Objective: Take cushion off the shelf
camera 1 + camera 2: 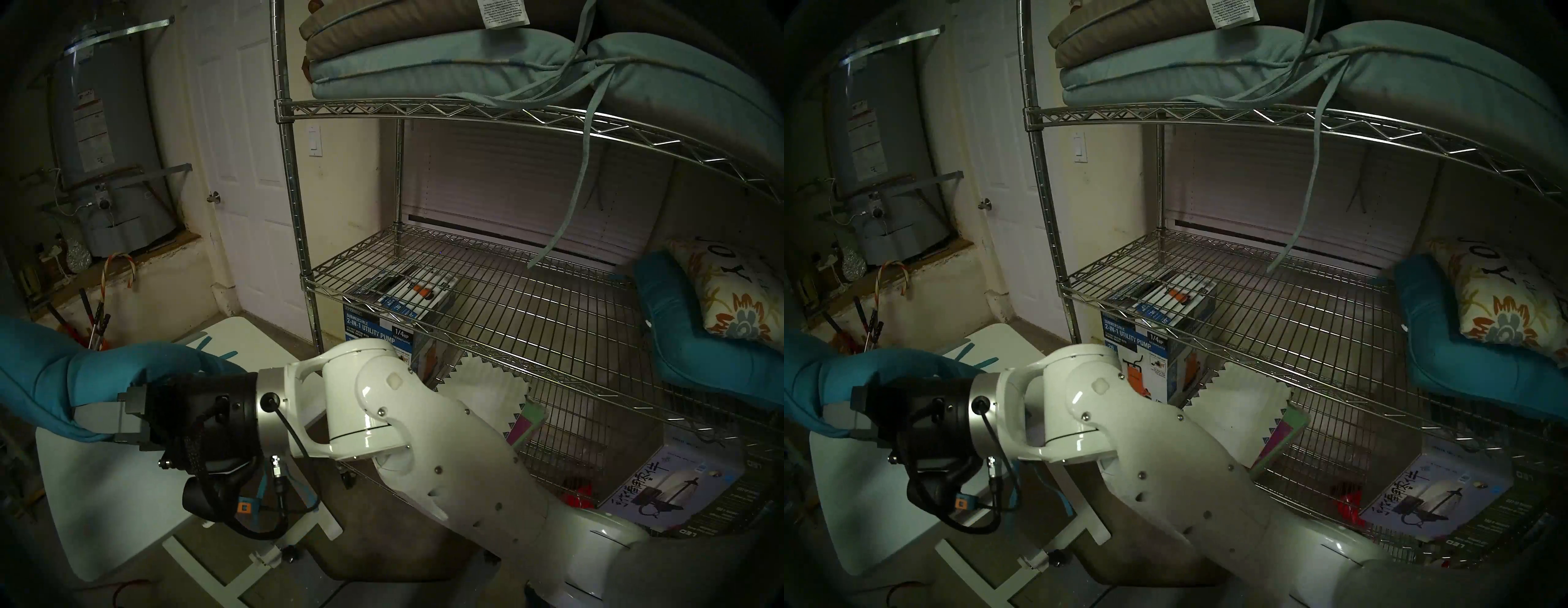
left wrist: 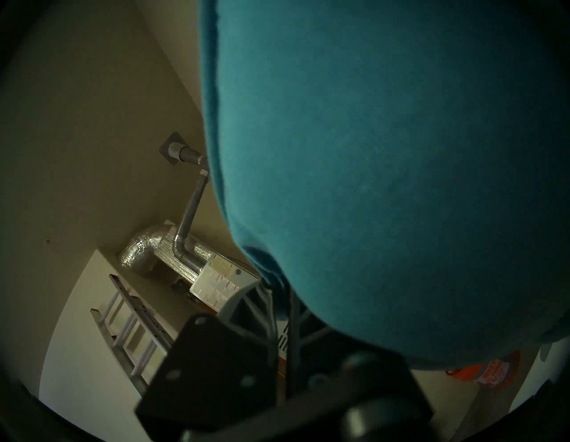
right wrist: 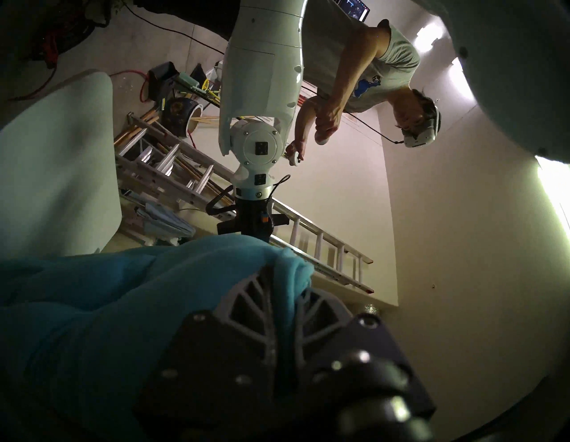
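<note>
The teal-blue cushion (image 1: 55,382) hangs in the air at the far left, off the chrome wire shelf (image 1: 292,170) and over the white tilting table (image 1: 106,488). My right gripper (image 1: 95,418) reaches left across the view and is shut on the cushion's edge. The right wrist view shows its fingers (image 3: 256,296) pinching teal fabric (image 3: 77,308). My left arm (image 3: 256,92) faces it from the cushion's far side. In the left wrist view the cushion (image 2: 385,154) fills the upper right, and my left gripper (image 2: 279,290) is shut on its edge. Thin teal ties (image 1: 225,354) trail over the table.
A bent teal cushion (image 1: 687,352) with a floral pillow (image 1: 738,297) lies on the middle tier's right. Pale blue-grey cushions (image 1: 424,63) fill the upper tier. Boxes (image 1: 382,322) sit on the tier below. A water heater (image 1: 106,127), a ladder (image 3: 200,185) and a person (image 3: 385,71) are nearby.
</note>
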You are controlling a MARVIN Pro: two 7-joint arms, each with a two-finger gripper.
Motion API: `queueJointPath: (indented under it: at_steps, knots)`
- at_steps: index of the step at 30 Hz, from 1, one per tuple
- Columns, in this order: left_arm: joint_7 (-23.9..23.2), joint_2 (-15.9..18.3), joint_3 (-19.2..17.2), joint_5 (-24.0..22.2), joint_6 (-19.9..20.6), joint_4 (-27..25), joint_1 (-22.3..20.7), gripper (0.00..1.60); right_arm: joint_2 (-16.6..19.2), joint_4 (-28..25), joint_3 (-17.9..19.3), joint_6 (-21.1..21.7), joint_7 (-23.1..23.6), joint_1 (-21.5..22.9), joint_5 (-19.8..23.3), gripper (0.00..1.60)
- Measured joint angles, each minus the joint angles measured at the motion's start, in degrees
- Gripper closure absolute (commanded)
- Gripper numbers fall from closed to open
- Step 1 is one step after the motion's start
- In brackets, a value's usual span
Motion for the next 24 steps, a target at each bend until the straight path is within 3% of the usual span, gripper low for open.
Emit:
queueJointPath:
  at_steps: [8,12,18,24]
  knots:
    - [-3.22,4.14,1.69,2.58,1.01,5.85,-5.14,1.6,-2.79,4.07,-1.76,-0.52,2.35,1.71,1.43,1.6]
    - [-4.28,6.09,2.77,4.02,-0.54,8.85,-7.3,1.6,-2.97,4.41,-3.05,-0.93,3.33,1.3,2.6,1.6]
    - [-4.73,8.15,4.91,5.22,-5.73,12.93,-8.3,1.6,-0.87,4.06,-5.54,-0.75,4.05,-0.81,4.79,1.6]
    - [-4.52,6.68,5.97,6.15,-10.41,13.71,-7.65,1.6,3.53,2.57,-8.96,0.52,3.52,-2.18,7.19,1.6]
